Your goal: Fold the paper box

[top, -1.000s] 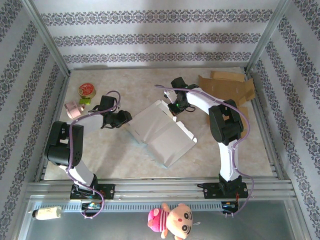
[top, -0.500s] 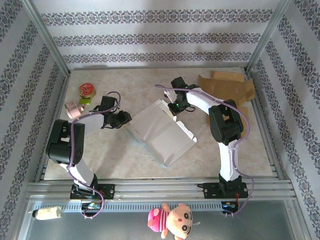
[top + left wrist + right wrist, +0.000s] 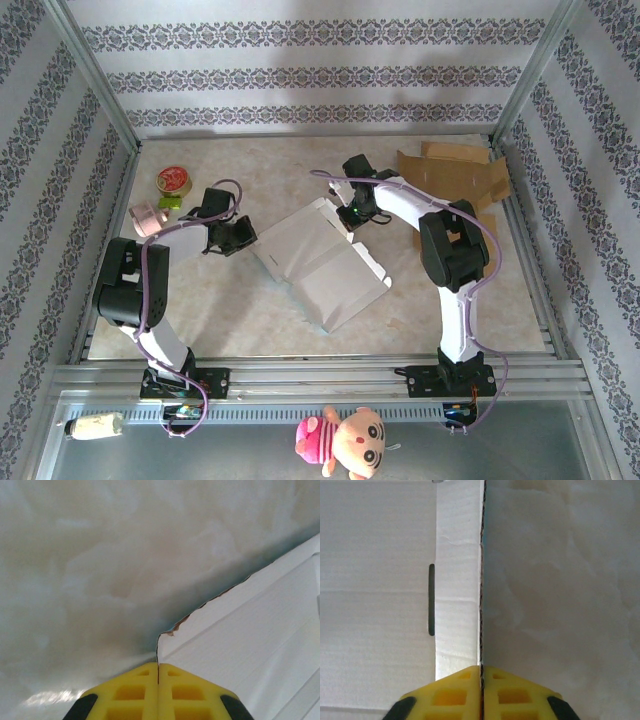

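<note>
A beige, marbled tabletop (image 3: 240, 320) is enclosed on three sides by walls (image 3: 300, 80) papered in pale stripes with dark ornamental bands. Slanted metal posts (image 3: 95, 75) are seen at the upper corners, and a grooved metal rail (image 3: 320, 385) along the lower edge. Everything is softly, evenly lit.

From above, cannot read the label on the red tin (image 3: 174, 181) at 10 o'clock: too small. Cannot identify the pink item (image 3: 148, 219) beside it. Loses part of the brown cardboard (image 3: 455, 172) at 2 o'clock behind the right arm (image 3: 445, 240). At the left wrist, cuts the paper box (image 3: 250, 645) off at 3 and 6 o'clock; cannot tell a pinch on its torn corner from a touch by the yellow fingers (image 3: 130, 692).
</note>
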{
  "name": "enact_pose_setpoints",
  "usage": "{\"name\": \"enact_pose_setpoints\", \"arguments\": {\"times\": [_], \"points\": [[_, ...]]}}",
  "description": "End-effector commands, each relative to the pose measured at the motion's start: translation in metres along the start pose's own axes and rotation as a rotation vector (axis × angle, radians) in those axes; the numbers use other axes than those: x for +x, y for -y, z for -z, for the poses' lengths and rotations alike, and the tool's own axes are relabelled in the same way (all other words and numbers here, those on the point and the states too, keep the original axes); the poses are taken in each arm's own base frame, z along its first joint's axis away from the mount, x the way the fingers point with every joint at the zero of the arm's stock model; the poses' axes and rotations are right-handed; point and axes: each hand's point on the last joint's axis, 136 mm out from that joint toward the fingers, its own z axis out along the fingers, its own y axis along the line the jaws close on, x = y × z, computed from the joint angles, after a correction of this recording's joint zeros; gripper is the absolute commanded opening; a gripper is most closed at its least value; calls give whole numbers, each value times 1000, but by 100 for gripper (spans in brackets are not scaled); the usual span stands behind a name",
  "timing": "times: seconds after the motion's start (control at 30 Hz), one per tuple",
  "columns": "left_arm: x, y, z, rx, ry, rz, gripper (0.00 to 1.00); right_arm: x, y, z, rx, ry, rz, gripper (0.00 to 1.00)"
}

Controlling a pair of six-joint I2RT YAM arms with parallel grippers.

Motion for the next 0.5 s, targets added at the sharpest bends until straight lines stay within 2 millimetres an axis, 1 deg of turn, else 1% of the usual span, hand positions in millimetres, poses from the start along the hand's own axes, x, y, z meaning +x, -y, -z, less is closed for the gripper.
{"name": "enact_pose_setpoints", "arguments": {"times": [0.0, 0.07, 0.13, 0.23, 0.27, 0.3, 0.37, 0.43, 0.47], "points": [[-26, 18, 8, 38, 42, -91, 0, -22, 3, 40, 25, 110, -5, 31], [-39, 32, 16, 62, 81, -164, 0, -35, 0, 65, 31, 179, 8, 44], [-53, 51, 28, 105, 128, -269, 0, -52, -3, 96, 48, 284, 40, 55], [-66, 75, 44, 130, 209, -470, 0, -82, -8, 139, 68, 485, 110, 69], [-68, 82, 48, 134, 241, -552, 0, -91, -11, 150, 75, 551, 161, 70], [-70, 89, 51, 142, 272, -626, 0, -99, -13, 158, 90, 603, 211, 70], [-69, 102, 55, 163, 320, -764, 0, -111, -22, 167, 114, 693, 389, 70], [-68, 112, 57, 200, 340, -846, 0, -114, -34, 165, 129, 726, 596, 69], [-68, 117, 58, 223, 347, -874, 0, -112, -40, 159, 129, 717, 714, 68]]}}
